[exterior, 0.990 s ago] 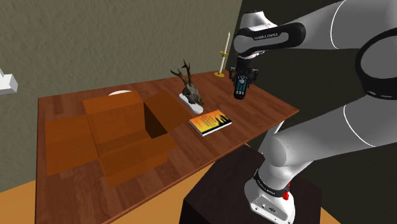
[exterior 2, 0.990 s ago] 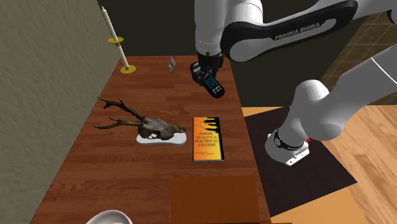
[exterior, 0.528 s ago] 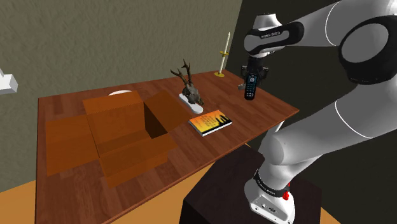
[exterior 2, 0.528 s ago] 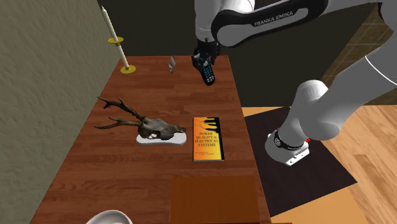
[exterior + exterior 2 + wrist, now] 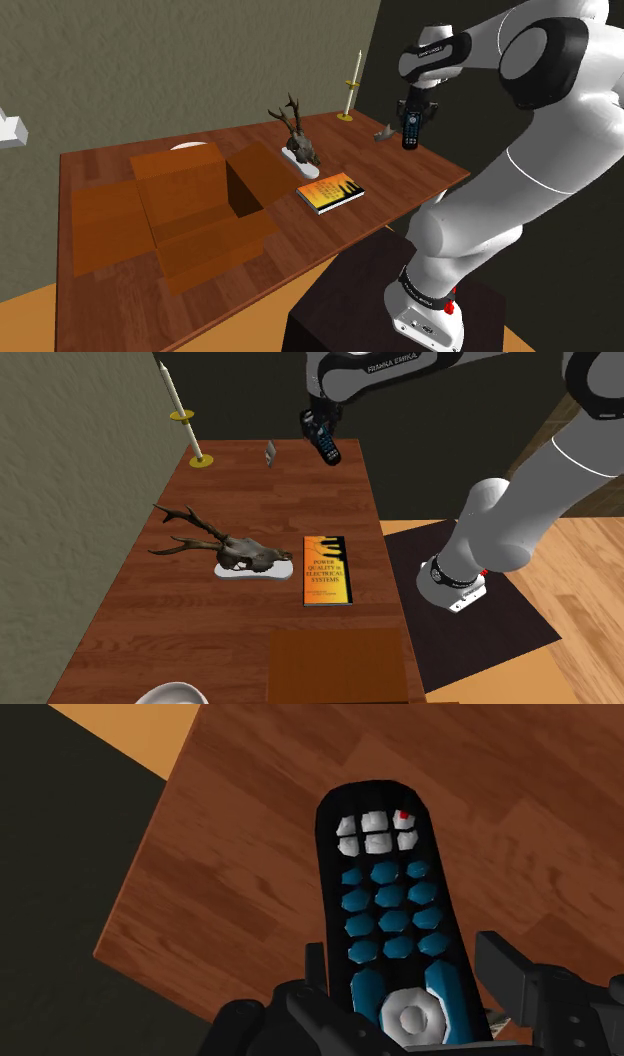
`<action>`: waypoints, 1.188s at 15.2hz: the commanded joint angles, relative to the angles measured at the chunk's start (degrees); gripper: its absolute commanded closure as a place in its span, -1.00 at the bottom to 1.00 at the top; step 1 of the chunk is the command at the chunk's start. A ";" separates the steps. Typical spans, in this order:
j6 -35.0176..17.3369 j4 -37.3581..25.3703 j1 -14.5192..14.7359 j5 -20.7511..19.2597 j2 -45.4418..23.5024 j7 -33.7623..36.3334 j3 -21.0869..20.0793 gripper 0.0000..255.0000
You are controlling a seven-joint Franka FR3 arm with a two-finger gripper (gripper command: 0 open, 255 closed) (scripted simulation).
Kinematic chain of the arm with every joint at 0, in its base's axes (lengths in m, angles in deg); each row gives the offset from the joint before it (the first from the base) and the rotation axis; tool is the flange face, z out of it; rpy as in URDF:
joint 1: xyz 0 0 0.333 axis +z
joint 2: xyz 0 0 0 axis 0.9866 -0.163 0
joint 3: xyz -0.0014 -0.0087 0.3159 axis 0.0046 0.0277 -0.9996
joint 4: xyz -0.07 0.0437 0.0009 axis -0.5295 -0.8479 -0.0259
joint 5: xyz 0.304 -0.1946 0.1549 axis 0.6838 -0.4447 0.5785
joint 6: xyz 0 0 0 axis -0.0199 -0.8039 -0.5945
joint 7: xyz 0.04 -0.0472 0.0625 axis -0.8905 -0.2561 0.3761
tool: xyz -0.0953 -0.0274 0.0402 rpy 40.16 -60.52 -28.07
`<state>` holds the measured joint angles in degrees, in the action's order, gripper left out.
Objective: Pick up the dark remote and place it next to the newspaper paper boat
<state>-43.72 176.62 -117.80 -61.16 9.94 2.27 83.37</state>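
The dark remote, black with blue and white buttons, hangs above the wooden table near its far corner. My gripper is shut on the remote's upper end, and the remote points down and away from the hand. In the second exterior view the remote sits under the gripper, to the right of the small grey newspaper paper boat. The boat stands on the table just left of the remote in the shoulder view. Seen from the wrist, the remote is clasped by the gripper over the table's edge.
A candle on a brass holder stands at the far corner. An antlered skull on a white base, an orange book and an open cardboard box lie along the table. A white bowl sits behind the box.
The gripper has carried the remote to the shoulder view's right and further along the table, closer to the paper boat. The remote now hangs more nearly upright.
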 commanded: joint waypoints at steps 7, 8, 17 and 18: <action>-1.37 -12.97 -3.64 5.37 -12.52 -12.02 6.00 1.00; -1.29 -14.97 -4.27 6.38 -14.32 -13.59 6.56 1.00; 3.11 -38.21 -13.11 16.90 -33.01 -26.72 8.73 1.00; 2.36 -37.51 -13.13 16.87 -33.06 -26.64 8.63 1.00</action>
<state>-41.56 140.47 -130.33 -44.88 -22.00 -23.71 92.04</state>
